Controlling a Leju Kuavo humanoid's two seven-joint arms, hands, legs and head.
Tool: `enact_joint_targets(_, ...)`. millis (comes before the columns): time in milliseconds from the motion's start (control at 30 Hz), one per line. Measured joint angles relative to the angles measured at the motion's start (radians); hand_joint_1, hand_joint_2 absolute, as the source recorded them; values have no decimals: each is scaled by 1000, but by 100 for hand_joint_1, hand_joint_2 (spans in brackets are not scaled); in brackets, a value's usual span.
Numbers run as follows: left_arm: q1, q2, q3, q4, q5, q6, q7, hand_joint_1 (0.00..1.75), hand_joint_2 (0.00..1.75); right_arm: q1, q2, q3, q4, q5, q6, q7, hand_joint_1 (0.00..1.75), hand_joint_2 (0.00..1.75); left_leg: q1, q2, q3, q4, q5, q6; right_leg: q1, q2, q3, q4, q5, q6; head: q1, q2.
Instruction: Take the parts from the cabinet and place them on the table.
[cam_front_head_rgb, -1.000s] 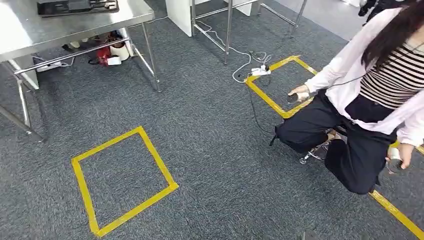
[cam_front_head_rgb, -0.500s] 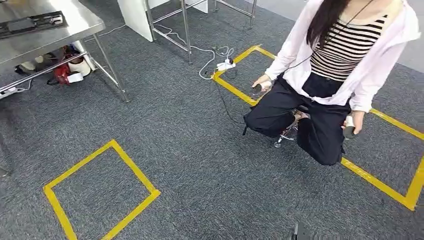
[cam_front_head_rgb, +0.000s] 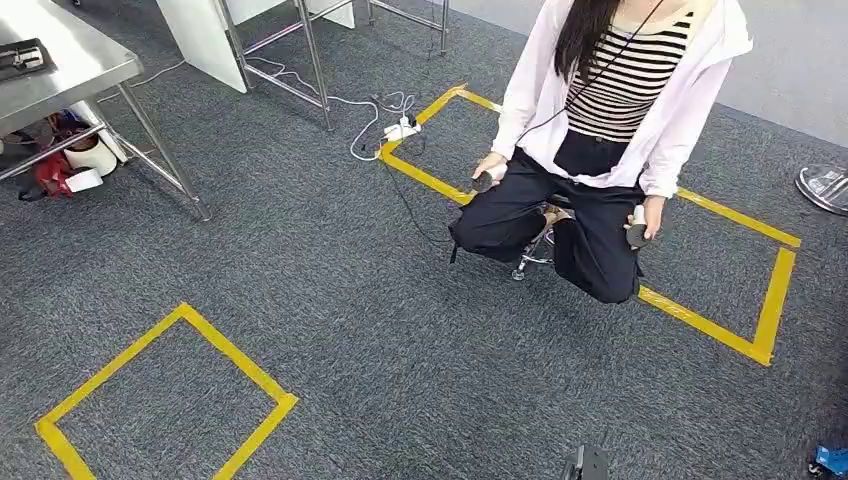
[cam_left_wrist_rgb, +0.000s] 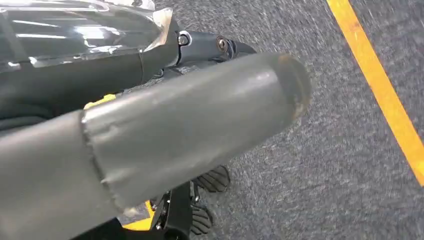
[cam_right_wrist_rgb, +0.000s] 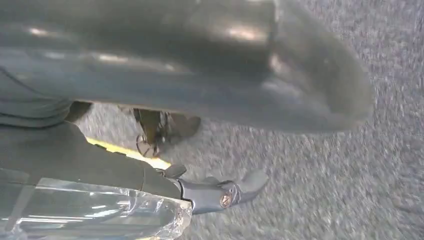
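A person (cam_front_head_rgb: 600, 130) in a white jacket and striped top sits on a stool (cam_front_head_rgb: 535, 250) at about one o'clock, holding a dark controller (cam_front_head_rgb: 484, 182) in one hand and a second controller (cam_front_head_rgb: 636, 232) in the other. Around the stool runs a yellow tape square (cam_front_head_rgb: 700, 320) on the grey carpet (cam_front_head_rgb: 380, 330). A second tape square (cam_front_head_rgb: 240, 370) lies at seven o'clock. A white power strip (cam_front_head_rgb: 401, 129) with cables sits at twelve o'clock. Under the steel table's edge at ten o'clock lie a tape roll (cam_front_head_rgb: 95, 155) and a red object (cam_front_head_rgb: 50, 172). A round metal base (cam_front_head_rgb: 825, 187) shows at three o'clock.
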Motion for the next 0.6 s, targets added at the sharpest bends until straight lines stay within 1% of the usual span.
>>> enact_joint_targets(167, 0, 0, 0, 0, -1, -1, 1, 0, 0, 0, 1, 0, 0, 0, 0, 0, 0, 0, 0, 1, 0, 0, 0, 1, 0, -2, -1, 3, -2, 0, 1, 0)
enact_joint_targets(200, 0, 0, 0, 0, -2, -3, 1, 0, 0, -1, 3, 0, 0, 0, 0, 0, 0, 0, 0, 2, 0, -1, 0, 1, 0, -7, -4, 9, -6, -1, 1, 0)
enact_joint_targets(267, 1, 1, -1, 1, -8, -8, 5, 0, 0, -3, 11, 0, 0, 0, 0, -2, 0, 0, 0, 12, -1, -1, 2, 5, 1, -28, -26, 51, -29, -4, 10, 0)
enact_joint_targets(300, 2, 2, -4, 2, -15, -13, 11, 0, 0, -8, 17, 0, 0, 3, 0, -3, 0, 0, -3, 25, -2, -1, 2, 5, -3, -40, -57, 114, -58, -7, 11, 0)
enact_joint_targets(333, 4, 3, -16, 4, -46, 0, 33, 0, 0, -9, 33, 3, 1, 27, -7, 2, 0, 0, -6, 56, -5, 0, 2, 5, -9, -52, -129, 268, -113, -3, 10, 0)
enact_joint_targets(367, 4, 2, -19, 5, -48, 1, 35, 0, 0, -9, 34, 3, 1, 29, -9, 4, 0, 0, -6, 60, -5, 1, 2, 5, -10, -52, -134, 280, -114, 0, 11, 0)
enact_joint_targets(400, 2, -5, -34, 6, -55, -1, 40, 0, 0, -5, 49, 12, 3, 59, -51, 8, 0, 0, -2, 102, -3, 6, -4, -5, -27, -83, -18, 85, -38, 40, 10, 0)
enact_joint_targets(433, 0, -4, -52, 7, -75, -5, 28, 0, 0, -12, 61, 11, 3, 44, -50, 15, 0, 0, -9, 141, -1, 21, -20, -37, -12, -119, 32, -17, -16, 14, 5, 0)
enact_joint_targets(467, -4, -7, -52, 7, -70, -14, 17, 0, 0, -6, 59, 11, 3, 45, -50, 16, 0, 0, 5, 119, -3, 34, -37, -55, -23, -85, 32, -19, -8, -7, 3, 0)
enact_joint_targets(500, -3, -5, -52, 7, -71, -13, 16, 0, 0, -6, 59, 11, 3, 52, -52, 16, 0, 0, 6, 75, -20, 75, -71, -54, -21, -76, 32, -21, -6, -13, 0, 0)
enact_joint_targets(533, -1, -7, -55, 9, -81, -6, 19, 0, 0, -8, 58, 13, 3, 74, -63, 17, 0, 0, 5, 46, -52, 149, -117, -53, -17, -66, 31, -21, -5, -25, -3, 0)
enact_joint_targets(567, 2, -8, -61, 11, -88, 5, 22, 0, 0, -9, 60, 21, 3, 96, -77, 19, 0, 0, 5, 30, -92, 234, -157, -52, -12, -53, 30, -20, -3, -30, -6, 0)
enact_joint_targets(600, 4, -8, -66, 11, -90, 7, 21, 0, 0, -8, 61, 30, 3, 110, -90, 21, 0, 0, 5, 24, -129, 305, -182, -51, -7, -39, 29, -20, -3, -30, -6, 0)
